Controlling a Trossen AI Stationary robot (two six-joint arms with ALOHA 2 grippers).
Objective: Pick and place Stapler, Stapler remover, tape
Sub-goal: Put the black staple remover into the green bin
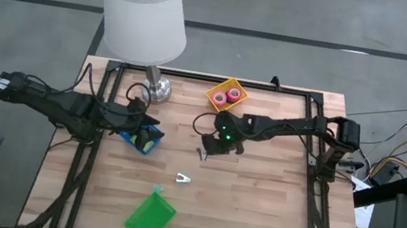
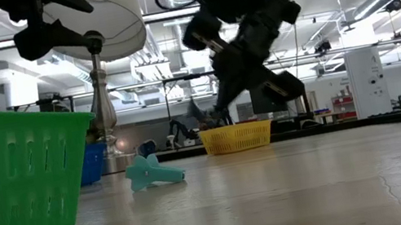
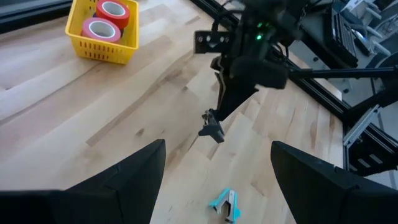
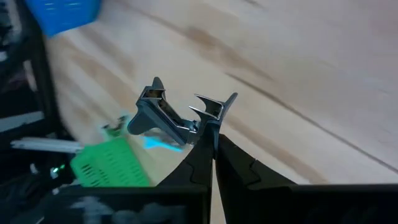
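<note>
My right gripper (image 1: 208, 149) hangs over the table's middle, shut on a dark grey claw-type staple remover (image 4: 166, 115), which also shows in the left wrist view (image 3: 211, 127). A second, teal staple remover (image 1: 182, 179) lies flat on the table nearer the near edge (image 2: 153, 173). Two tape rolls, pink (image 3: 101, 29) and red (image 3: 112, 10), lie in the yellow basket (image 1: 227, 96) at the far edge. My left gripper (image 1: 147, 131) is open above the blue basket (image 1: 140, 138). No stapler shows plainly. My right gripper pinches the dark staple remover by one winged end (image 4: 208, 115) between the tips of its two fingers (image 4: 198, 163). The fingers slant down from the table's right. The remover juts out beyond the fingertips, lifted clear of the table.
A lamp with a white shade (image 1: 142, 8) stands at the far left, its metal base (image 1: 159, 86) beside the blue basket. A green basket (image 1: 150, 216) sits near the near edge. A black frame (image 1: 314, 140) borders the tabletop. Bare wood (image 1: 255, 204) lies near right.
</note>
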